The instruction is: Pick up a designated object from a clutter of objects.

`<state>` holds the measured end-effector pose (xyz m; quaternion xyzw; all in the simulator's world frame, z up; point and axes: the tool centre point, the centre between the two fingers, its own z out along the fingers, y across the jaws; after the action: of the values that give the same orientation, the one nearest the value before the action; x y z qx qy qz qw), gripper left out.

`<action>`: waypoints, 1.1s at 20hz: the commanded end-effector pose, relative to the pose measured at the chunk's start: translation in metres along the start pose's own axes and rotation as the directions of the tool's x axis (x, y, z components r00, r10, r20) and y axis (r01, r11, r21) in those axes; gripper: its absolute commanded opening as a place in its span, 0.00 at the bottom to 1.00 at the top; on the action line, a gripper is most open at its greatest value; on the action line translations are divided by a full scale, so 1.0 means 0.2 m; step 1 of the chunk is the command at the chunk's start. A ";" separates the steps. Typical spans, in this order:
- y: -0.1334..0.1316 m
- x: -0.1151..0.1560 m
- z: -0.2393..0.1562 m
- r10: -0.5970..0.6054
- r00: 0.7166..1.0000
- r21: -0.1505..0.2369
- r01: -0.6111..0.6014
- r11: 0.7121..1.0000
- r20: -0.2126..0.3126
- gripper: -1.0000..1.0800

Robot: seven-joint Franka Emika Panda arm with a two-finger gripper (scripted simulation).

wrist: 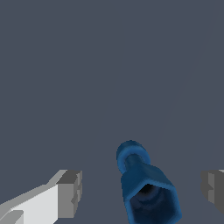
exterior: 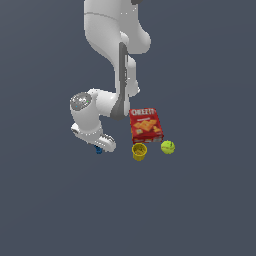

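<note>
The tiny dark-blue stubby item (wrist: 146,186) lies on the grey floor between my two fingers in the wrist view. It has a round narrow end and a wider hollow end. In the exterior view only a bit of the blue item (exterior: 98,149) shows under my hand. My gripper (wrist: 142,194) is open, with one finger (wrist: 70,192) on one side of the item and the other finger (wrist: 213,188) on the other, both apart from it. In the exterior view my gripper (exterior: 100,146) hangs low over the item, to the exterior view's left of the other objects.
A red Cheez-It box (exterior: 145,125) lies flat to the exterior view's right of my hand. A small yellow cup (exterior: 139,151) stands in front of the box. A yellow-green tennis ball (exterior: 168,147) sits beside the cup.
</note>
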<state>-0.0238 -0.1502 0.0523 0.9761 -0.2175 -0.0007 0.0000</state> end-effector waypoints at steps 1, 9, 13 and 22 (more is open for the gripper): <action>0.00 0.00 0.04 0.000 1.000 0.000 0.000 1.000 -0.001 0.96; 0.00 0.00 0.05 0.000 1.000 0.000 0.000 1.000 -0.001 0.00; 0.00 0.00 0.05 0.000 1.000 0.000 0.000 1.000 -0.001 0.00; -0.02 0.00 -0.01 0.000 1.000 0.001 0.000 1.000 -0.002 0.00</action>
<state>-0.0229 -0.1477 0.0509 0.9760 -0.2179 -0.0002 0.0000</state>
